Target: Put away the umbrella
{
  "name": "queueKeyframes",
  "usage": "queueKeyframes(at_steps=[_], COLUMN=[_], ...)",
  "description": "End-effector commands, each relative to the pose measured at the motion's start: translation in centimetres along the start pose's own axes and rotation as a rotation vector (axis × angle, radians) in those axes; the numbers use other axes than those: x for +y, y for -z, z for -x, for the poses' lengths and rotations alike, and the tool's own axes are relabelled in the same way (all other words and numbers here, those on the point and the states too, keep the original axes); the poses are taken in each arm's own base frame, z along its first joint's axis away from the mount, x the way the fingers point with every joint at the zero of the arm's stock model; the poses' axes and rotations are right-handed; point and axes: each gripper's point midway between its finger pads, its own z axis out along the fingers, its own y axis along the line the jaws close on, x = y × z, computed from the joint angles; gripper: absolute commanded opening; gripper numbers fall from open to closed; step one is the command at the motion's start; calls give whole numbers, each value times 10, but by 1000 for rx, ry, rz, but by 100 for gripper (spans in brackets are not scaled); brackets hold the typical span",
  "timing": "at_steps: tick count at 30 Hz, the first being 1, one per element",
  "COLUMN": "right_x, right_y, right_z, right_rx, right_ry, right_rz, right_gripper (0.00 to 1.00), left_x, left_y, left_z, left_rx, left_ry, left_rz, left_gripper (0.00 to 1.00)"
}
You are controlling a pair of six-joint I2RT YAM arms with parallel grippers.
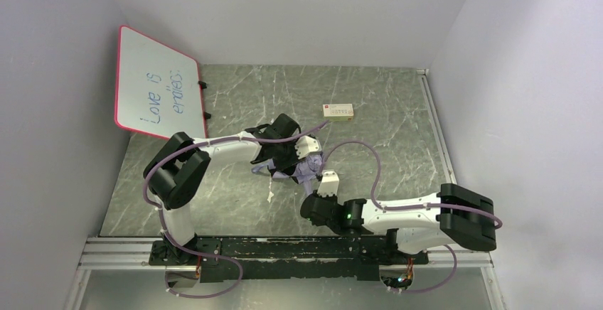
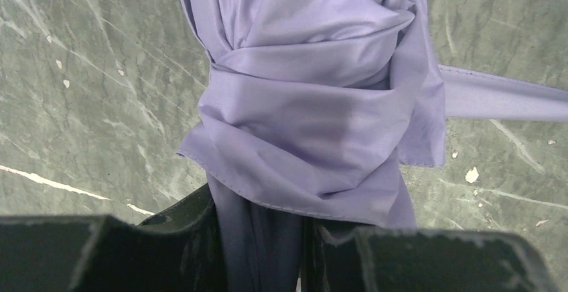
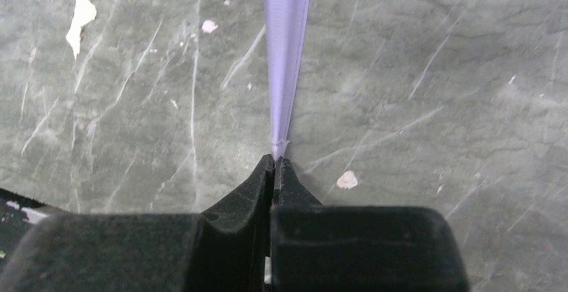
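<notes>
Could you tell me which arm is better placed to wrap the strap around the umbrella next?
Probably right: the right pincer is shut on the strap, while the left pincer holds the umbrella.

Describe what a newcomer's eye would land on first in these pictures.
The crumpled pale lavender fabric folding umbrella sits at centre, its bundle clamped in the left pincer. The right pincer pinches its flat lavender strap, which runs out straight. A red-framed whiteboard with blue handwriting stands tilted at far left.
</notes>
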Motion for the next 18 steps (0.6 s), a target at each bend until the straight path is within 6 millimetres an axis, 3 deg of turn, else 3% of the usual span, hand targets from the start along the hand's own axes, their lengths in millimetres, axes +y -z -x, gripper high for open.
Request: queueKeyframes(at_steps=[1,6,11,18], right_x=[-30,-33,-21,-8], right_y=[28,28,23,20], right_z=[-80,-71,-47,-34], right_rx=[312,262,163,125], right_ry=[102,100,169,227], right_rz=[-36,-54,-23,6], right_gripper=[0,0,0,1], left_x=[46,45,37,24], left_y=[-6,-7,-7,-8], left_z=[-66,-67,-62,-63], left_rx=[250,248,212,207], left_ry=[39,28,5,-58], left_rz=[225,217,177,143], left_gripper=[5,5,5,5])
